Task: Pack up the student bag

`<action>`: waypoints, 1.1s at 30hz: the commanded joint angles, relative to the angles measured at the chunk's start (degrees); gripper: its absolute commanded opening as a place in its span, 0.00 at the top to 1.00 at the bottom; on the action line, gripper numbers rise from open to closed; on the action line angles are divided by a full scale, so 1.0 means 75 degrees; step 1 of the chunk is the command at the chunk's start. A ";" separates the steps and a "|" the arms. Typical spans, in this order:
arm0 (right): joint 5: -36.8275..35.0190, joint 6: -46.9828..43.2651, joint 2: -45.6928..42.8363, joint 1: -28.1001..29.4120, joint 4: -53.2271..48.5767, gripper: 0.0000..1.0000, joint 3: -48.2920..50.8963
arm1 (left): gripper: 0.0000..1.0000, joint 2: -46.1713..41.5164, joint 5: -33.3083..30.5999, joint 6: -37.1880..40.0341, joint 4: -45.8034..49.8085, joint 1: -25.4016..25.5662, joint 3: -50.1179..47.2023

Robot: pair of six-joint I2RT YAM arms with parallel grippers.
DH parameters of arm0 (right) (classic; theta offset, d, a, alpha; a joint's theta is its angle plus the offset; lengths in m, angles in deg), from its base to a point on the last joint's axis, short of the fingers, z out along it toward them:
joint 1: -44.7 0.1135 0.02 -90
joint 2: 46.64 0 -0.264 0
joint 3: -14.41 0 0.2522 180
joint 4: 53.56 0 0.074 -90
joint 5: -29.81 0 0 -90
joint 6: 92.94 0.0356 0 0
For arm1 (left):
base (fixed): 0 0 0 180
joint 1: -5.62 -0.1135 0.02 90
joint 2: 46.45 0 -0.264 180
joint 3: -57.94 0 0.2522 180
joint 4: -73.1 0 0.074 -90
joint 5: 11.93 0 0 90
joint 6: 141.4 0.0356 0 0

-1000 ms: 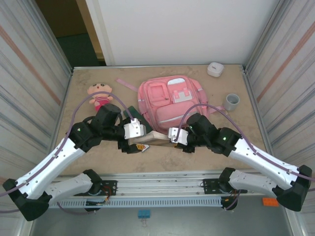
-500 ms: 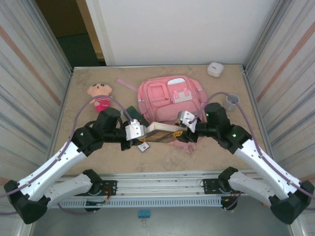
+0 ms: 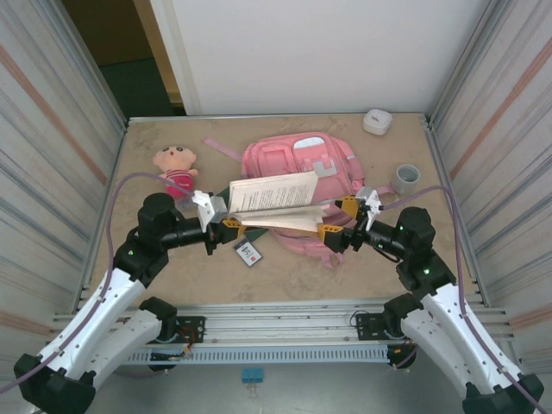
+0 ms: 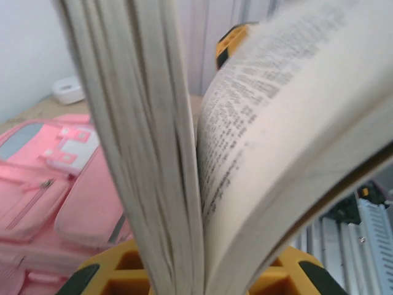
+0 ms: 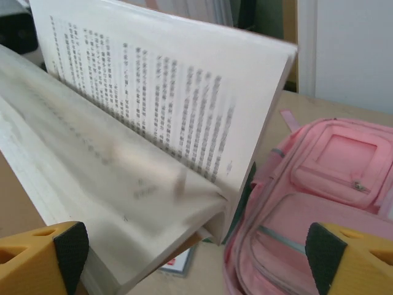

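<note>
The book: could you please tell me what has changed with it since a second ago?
The left gripper closed on the book and raised it toward the student bag; its pages have fanned open. The right gripper let go and stands open. The student bag, doll and cup stayed put.

book point(image 3: 274, 198) over student bag point(image 3: 278, 160); doll point(image 3: 176, 167) left of it

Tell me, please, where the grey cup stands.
In the top view the grey cup stands near the right edge of the table, right of the student bag.
</note>
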State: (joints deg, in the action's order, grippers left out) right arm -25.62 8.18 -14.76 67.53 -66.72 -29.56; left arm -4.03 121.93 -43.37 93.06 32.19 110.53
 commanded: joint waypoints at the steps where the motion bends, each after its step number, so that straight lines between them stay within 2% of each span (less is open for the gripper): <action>1: 0.0192 0.1200 -0.0134 -0.0053 0.1036 0.06 0.0273 | 1.00 -0.0114 0.0997 -0.0734 -0.1514 -0.0050 0.0095; 7: 0.0915 0.1680 0.0335 -0.0054 0.1434 0.05 0.0183 | 1.00 0.0334 0.1774 -0.1764 -0.2589 -0.0065 0.0124; 10: 0.1068 0.1541 0.0329 -0.0052 0.1423 0.04 -0.0025 | 1.00 0.0423 0.1549 -0.1807 -0.2320 -0.0076 0.0317; 12: 0.0841 0.1297 0.0053 -0.0080 0.1139 0.03 -0.0096 | 1.00 0.0487 0.0955 -0.1548 -0.1605 -0.0089 0.0574; 14: 0.0217 0.1162 -0.0399 -0.0172 0.0803 0.01 -0.0054 | 1.00 0.0639 0.0341 -0.1371 -0.0846 -0.0180 0.0836; 18: -0.0191 0.1057 -0.1255 -0.0355 0.0203 0.00 0.0030 | 1.00 0.0887 0.0383 -0.1679 -0.0733 -0.0466 0.0896; 24: -0.0662 0.1072 -0.2425 -0.0349 -0.0209 0.01 0.0562 | 1.00 0.0976 0.0464 -0.1788 -0.0827 -0.0472 0.0993; 28: -0.0400 0.1195 -0.2404 -0.0358 0.0354 0.01 0.0821 | 1.00 0.0955 0.1678 -0.1372 -0.1049 -0.0472 0.1055; 33: 0.0389 0.1517 -0.1262 -0.0343 0.1482 0.01 0.0637 | 1.00 0.0736 0.2430 -0.1318 -0.1795 -0.0460 0.0722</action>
State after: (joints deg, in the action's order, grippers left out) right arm -26.76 17.71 -27.35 65.19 -62.48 -23.55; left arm 3.97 133.03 -55.00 88.45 28.83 114.97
